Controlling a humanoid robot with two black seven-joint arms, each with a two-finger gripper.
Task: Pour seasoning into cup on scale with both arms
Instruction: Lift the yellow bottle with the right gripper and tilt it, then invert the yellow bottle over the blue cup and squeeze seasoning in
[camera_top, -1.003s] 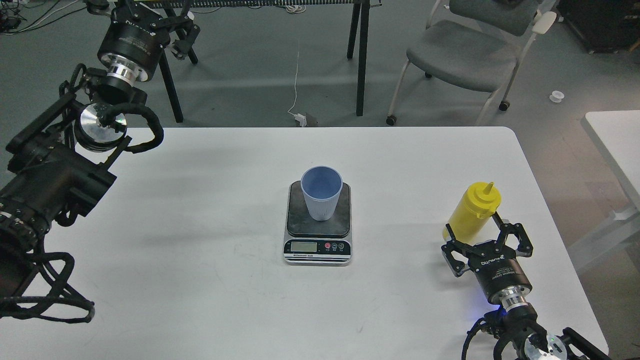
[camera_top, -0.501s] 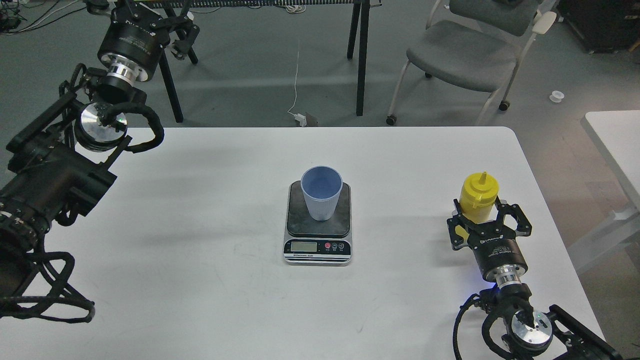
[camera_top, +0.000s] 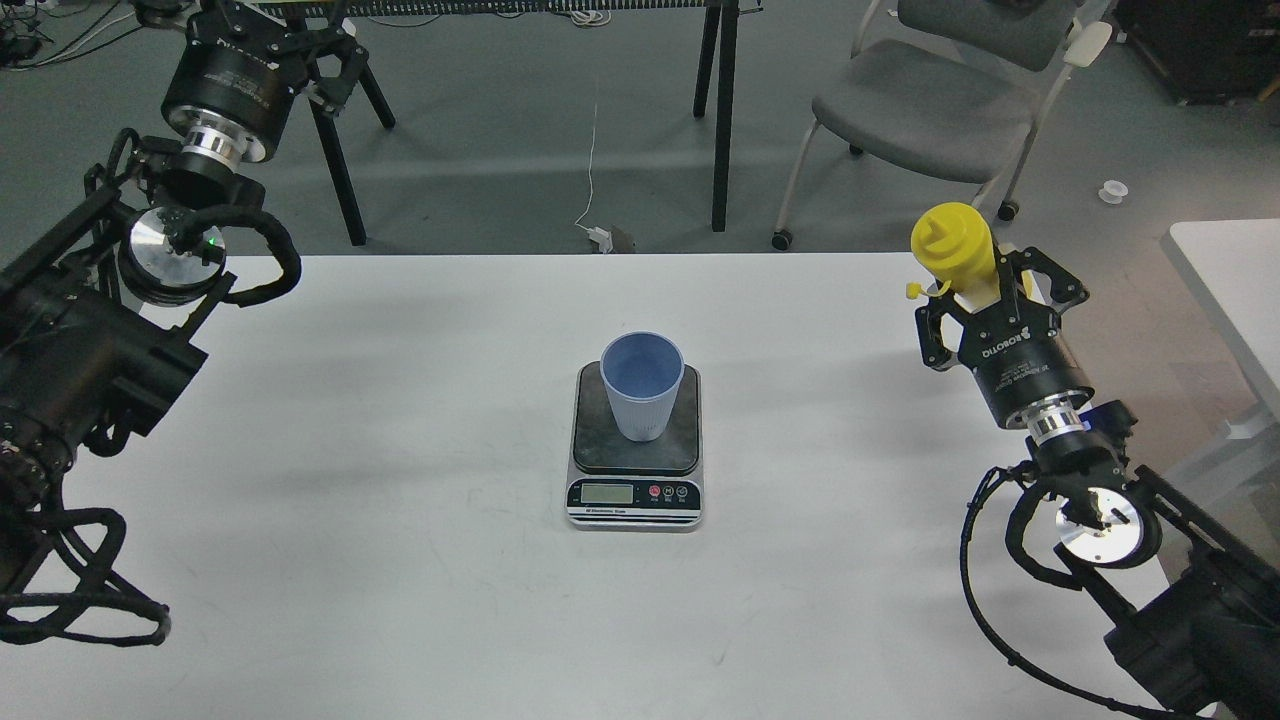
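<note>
- The seasoning (camera_top: 955, 250), a yellow squeeze bottle, is gripped between the fingers of the right gripper (camera_top: 985, 290), raised above the table's (camera_top: 400, 560) right edge.
- The cup (camera_top: 642, 385) stands upright on the scale (camera_top: 636, 445) at the table's centre, well apart from the bottle.
- The left gripper (camera_top: 290, 40) is raised at far left; its finger spacing cannot be told.

just one cam here, the head view, looking fwd and down from up high over the white table (camera_top: 400, 600). scale (camera_top: 636, 450) sits abt mid-frame, not close. left arm (camera_top: 90, 340) enters from the left edge, right arm (camera_top: 1120, 520) from bottom right; floor fills the top.
</note>
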